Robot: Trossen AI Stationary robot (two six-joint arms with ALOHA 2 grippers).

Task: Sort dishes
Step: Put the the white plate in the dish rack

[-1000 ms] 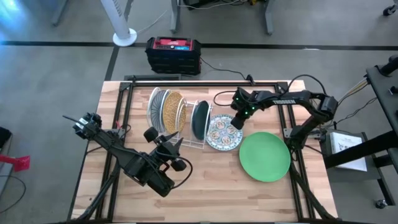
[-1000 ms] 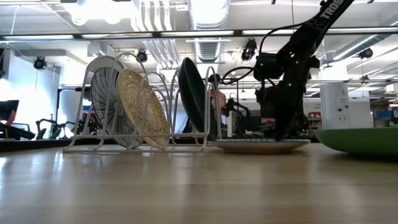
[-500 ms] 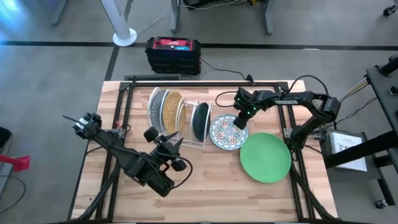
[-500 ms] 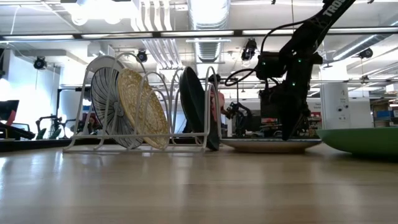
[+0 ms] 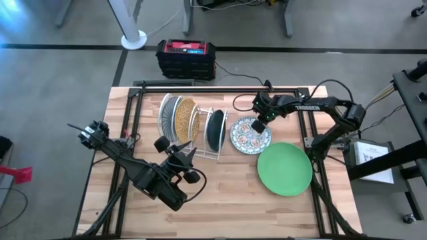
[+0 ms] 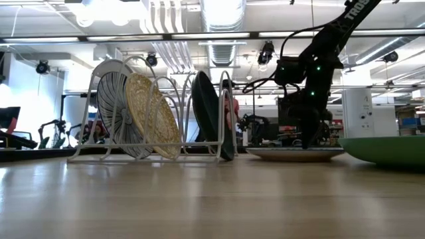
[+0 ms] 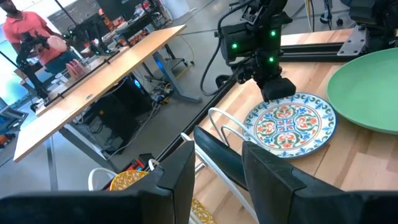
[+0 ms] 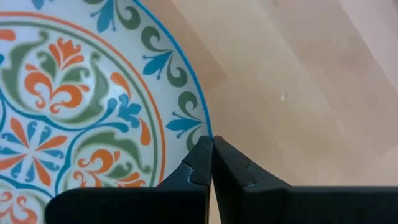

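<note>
The white plate with the blue floral pattern (image 5: 250, 135) lies flat on the table to the right of the white wire rack (image 5: 200, 148). My right gripper (image 5: 261, 121) points down at the plate's far right rim and is shut on it. The rack holds a pale ribbed plate (image 5: 169, 117), a mustard speckled plate (image 5: 185, 119) and a dark teal plate (image 5: 215, 130), all standing on edge. The light green plate (image 5: 284, 167) lies flat at the right. My left gripper (image 5: 175, 153) waits open near the rack's near side. My right gripper pinches the floral plate's blue-edged rim (image 8: 200, 124) between its two fingers, at the plate's far right side. The fingers come from above, pointing down. The plate lies about level, low on the table (image 6: 295, 154).
The green plate (image 6: 388, 149) lies close to the floral plate's near right side. A black metal frame (image 5: 200, 87) runs along the table's far edge and down both sides. Bare wood (image 5: 227, 200) lies along the near edge.
My right gripper has gone toward the table's right and far edges, staying shut on the rim. The floral plate has slid with it along the table, away from the rack, and stays flat.
</note>
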